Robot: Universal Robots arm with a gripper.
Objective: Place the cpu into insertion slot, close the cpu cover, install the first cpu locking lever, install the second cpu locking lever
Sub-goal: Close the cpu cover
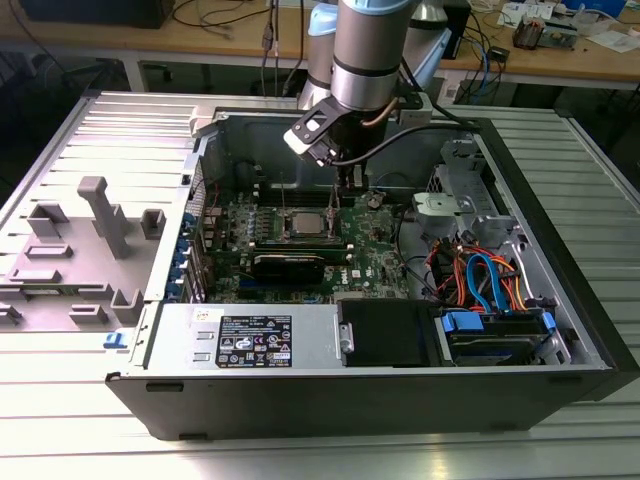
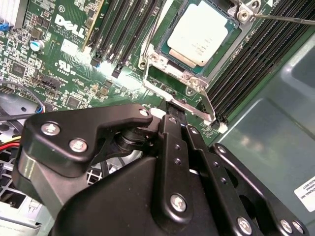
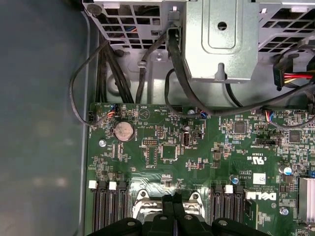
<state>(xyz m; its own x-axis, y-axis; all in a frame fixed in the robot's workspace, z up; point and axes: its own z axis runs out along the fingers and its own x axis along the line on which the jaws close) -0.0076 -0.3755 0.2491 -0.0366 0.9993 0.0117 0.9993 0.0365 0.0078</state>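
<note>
The cpu lies flat in the insertion slot, silver top up, in the middle of the green board. The cpu cover, a shiny frame, is still raised on its hinge side, not closed over the chip. A thin lever rod runs past the socket's far corner, and another runs along the memory-slot side. My gripper is shut, black fingers pressed together with nothing between them. Its tips sit at the cover's edge tab. In the first wrist view the gripper points down between two silver socket corners. In the exterior view the gripper hangs just beside the socket.
Black memory slots flank the socket on both sides. A metal drive cage with black cables stands past the board. The case wall is close by. A grey fixture plate lies at the exterior view's left.
</note>
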